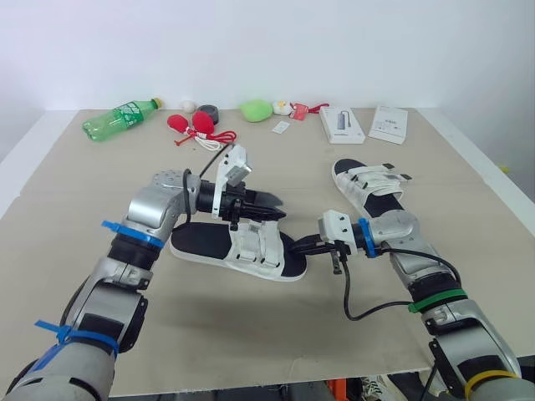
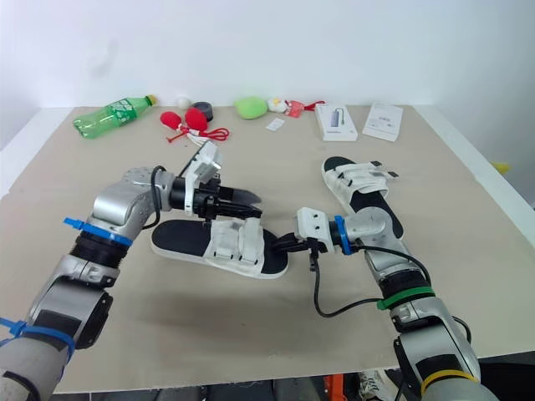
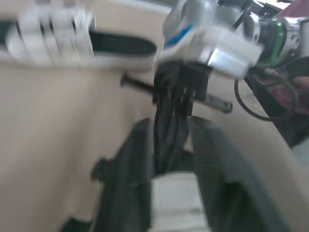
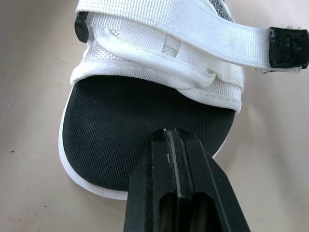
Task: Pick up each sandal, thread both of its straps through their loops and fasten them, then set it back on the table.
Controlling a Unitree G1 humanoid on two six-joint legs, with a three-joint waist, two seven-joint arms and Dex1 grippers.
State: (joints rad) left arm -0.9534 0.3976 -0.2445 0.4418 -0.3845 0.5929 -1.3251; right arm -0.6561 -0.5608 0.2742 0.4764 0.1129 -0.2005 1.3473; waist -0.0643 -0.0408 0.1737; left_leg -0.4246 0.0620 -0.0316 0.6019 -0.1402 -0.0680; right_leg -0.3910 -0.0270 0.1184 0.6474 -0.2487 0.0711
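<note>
Lying flat on the table [image 1: 251, 342], the near sandal [image 1: 201, 241] shows its black footbed, with its two white straps [image 1: 255, 244] crowded toward one rounded end. The left gripper [image 1: 281, 209] hovers just above those straps and points along the sandal toward that rounded end. Whether it is pinching a strap or holding nothing cannot be told, since its wrist view is blurred.

The right gripper [image 1: 299, 246] comes in from the opposite side and meets the sandal at the rounded end. Its two black fingers [image 4: 176, 159] are pressed tight together with nothing between them, and their tips sit on the footbed, well in from its edge. In the right wrist view, one strap lies across the sandal just beyond those tips, and its black end [image 4: 287, 46] sticks out past the sandal's side.

The far sandal [image 1: 368, 188] lies beyond the near sandal on the right arm's side, well apart from it, with strap ends poking out sideways. Farther back from the near sandal, a green bottle [image 1: 117, 119], some red objects [image 1: 196, 124], a green lump [image 1: 256, 109] and two white boxes [image 1: 341, 124] are spread in a row.
</note>
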